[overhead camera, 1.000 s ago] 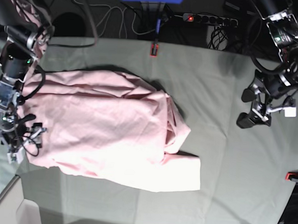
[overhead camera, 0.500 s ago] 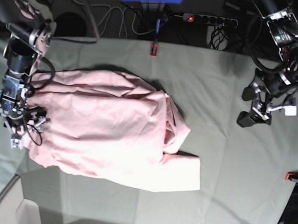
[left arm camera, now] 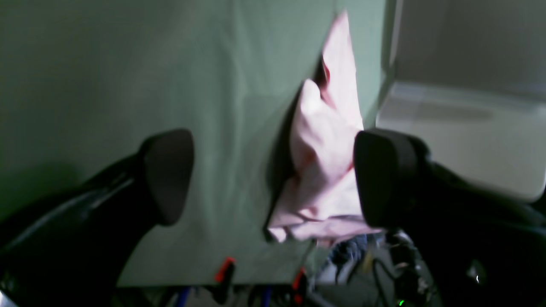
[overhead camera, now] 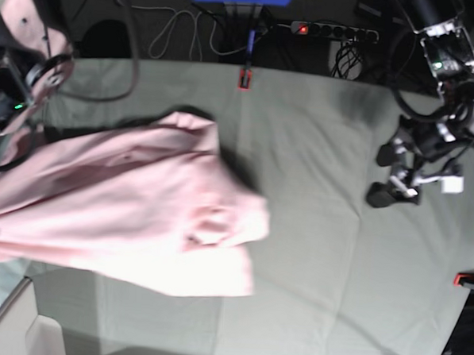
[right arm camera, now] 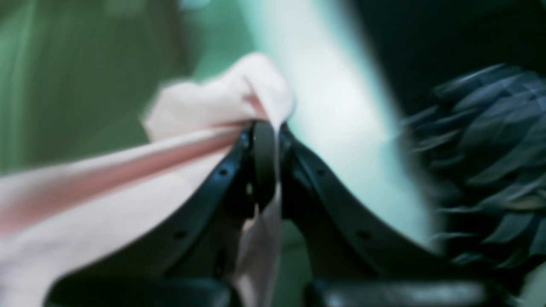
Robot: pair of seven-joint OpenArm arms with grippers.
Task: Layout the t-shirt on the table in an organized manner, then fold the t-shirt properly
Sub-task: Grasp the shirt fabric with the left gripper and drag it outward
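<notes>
Green cloth covers the surface (overhead camera: 320, 261), with a red clamp (overhead camera: 244, 78) at its far edge. The t-shirt (overhead camera: 132, 212) lies bunched by the left edge. Right fingers (right arm camera: 264, 162) pinch it; left fingers (left arm camera: 168, 175) stay wide.

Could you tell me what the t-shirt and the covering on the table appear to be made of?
The t-shirt looks like thin, soft woven or knit fabric, probably cotton, matte pale pink: it drapes, bunches and creases where the right gripper pinches it. The table is covered by a matte grey-green cloth, judging by its long shallow creases; the fibre cannot be told.
</notes>
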